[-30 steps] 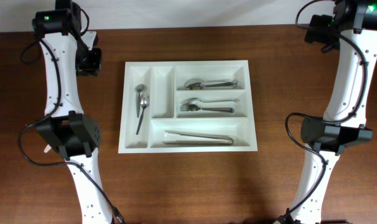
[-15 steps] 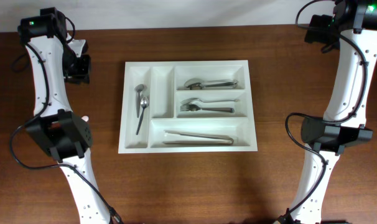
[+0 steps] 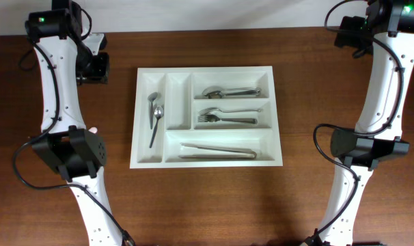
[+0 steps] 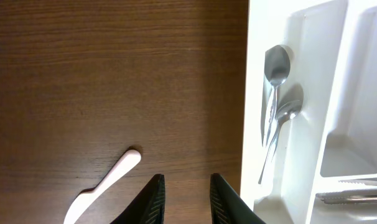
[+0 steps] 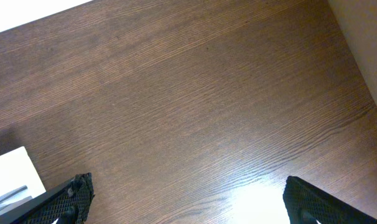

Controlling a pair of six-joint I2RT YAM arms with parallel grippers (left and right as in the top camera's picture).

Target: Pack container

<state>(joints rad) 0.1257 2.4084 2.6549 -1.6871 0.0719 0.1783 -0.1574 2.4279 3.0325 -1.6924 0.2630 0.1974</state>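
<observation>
Wood table (image 3: 207, 201), white container (image 3: 177, 102) (5 compts.)

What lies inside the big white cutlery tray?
The large white plastic tray holds two metal spoons in the leftmost narrow compartment, stacked spoons and forks in two wide ones, long metal pieces in the nearest. The second narrow one looks empty. Stacked pieces hide any beneath.
</observation>
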